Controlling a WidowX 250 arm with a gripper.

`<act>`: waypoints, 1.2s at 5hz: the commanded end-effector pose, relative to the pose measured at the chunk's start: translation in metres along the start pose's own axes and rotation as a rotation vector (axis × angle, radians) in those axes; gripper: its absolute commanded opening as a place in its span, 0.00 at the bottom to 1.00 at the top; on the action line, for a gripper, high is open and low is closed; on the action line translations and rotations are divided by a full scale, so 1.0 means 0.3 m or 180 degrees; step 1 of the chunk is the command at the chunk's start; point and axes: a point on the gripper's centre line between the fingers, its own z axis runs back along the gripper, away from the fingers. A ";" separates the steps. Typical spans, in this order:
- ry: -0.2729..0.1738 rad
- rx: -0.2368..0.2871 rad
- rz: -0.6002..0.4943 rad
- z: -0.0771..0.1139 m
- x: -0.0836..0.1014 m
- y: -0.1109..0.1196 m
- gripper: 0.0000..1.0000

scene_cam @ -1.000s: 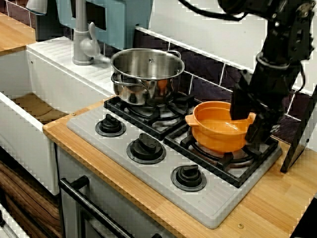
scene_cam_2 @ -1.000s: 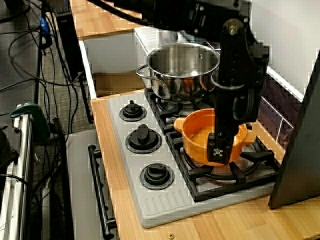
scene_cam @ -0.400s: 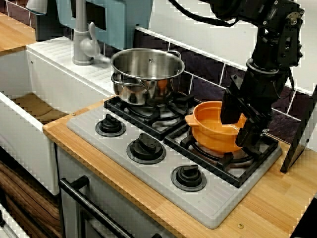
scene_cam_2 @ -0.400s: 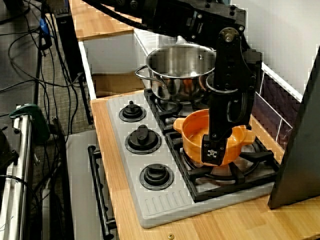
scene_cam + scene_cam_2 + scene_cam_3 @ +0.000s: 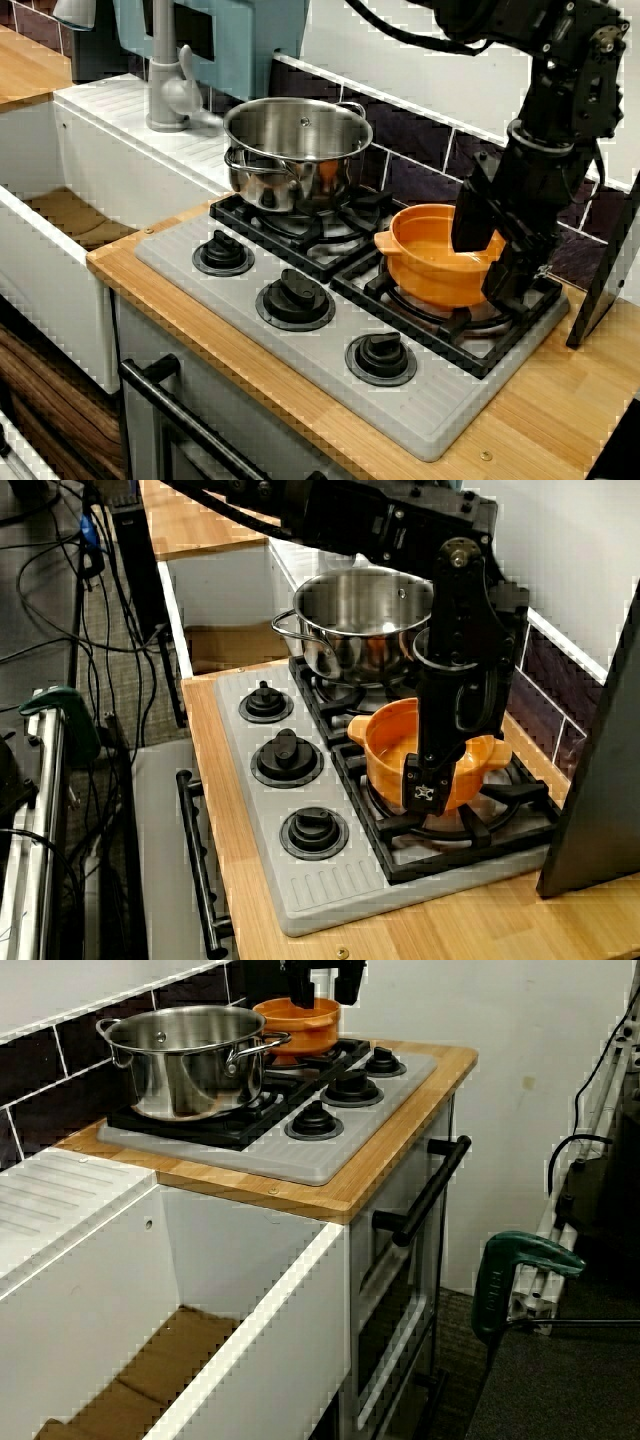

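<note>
Wooden worktop [image 5: 560,400] at the front carries the grey hob [image 5: 250,340], and on its right-hand grate sits the orange pot [image 5: 430,262]. The end effector [image 5: 480,272] stands astride the pot's wall on the side away from the steel pot [image 5: 295,140], fingers apart, one inside and one outside. A sound hold here, I judge, wants the wall centred between them and squeezed squarely, wrist upright.

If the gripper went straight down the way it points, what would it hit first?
Likely the orange pot: the gripper points down with its fingers either side of the pot's wall, though depth is uncertain.
</note>
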 end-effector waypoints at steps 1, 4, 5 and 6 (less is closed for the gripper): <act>-0.0091 0.0014 -0.0001 0.033 0.026 -0.008 1.00; 0.0001 0.0066 0.0101 0.009 0.040 -0.003 0.00; 0.0003 0.0080 0.0110 0.008 0.040 -0.003 0.00; -0.0013 0.0098 0.0108 0.011 0.038 -0.006 0.00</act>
